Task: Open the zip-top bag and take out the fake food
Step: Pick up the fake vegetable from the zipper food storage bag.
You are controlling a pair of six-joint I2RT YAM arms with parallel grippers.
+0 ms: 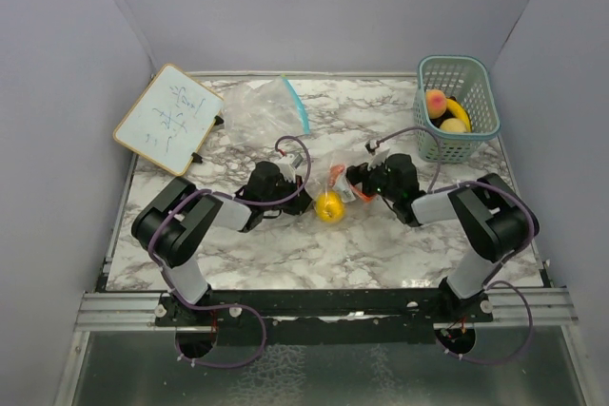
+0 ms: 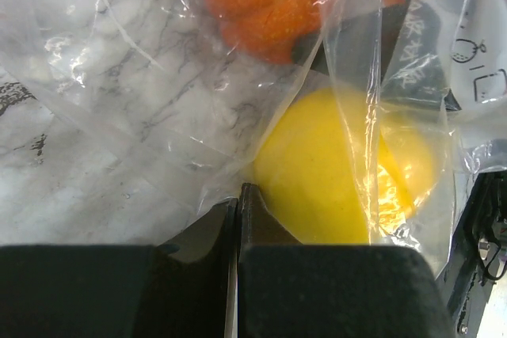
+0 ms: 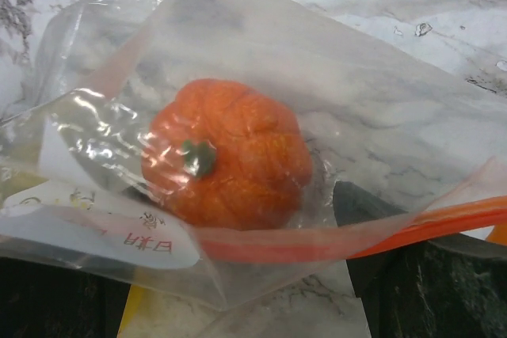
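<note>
Marble table [image 1: 381,244], both arms reaching in to meet mid-table over the zip-top bag [image 3: 380,100]. Left gripper [image 2: 239,195]: fingers pressed together, only a hairline seam between them, with a fold of the bag's clear film caught at the tips. Right gripper [image 3: 214,235]: fingers spread wide apart, holding nothing; the bag's mouth edge and its orange zip strip [image 3: 444,219] lie across the gap, the strip draped over the right-hand finger. Inside the bag: orange pumpkin [image 3: 226,152], green stem up, lying on the table under the film; yellow lemon [image 2: 333,172] just beside it, close against the left fingers (whether the lemon is wholly inside the film is hard to tell from the top view). White label [image 3: 119,235] on the bag near the zip. Back right, teal basket [image 1: 476,73] holding peach [image 1: 436,102], banana [image 1: 461,111] and another yellow piece [image 1: 454,125]. Back centre, a second clear bag [image 1: 262,106], blue zip, lying flat. Whiteboard [image 1: 168,119] propped at back left.
</note>
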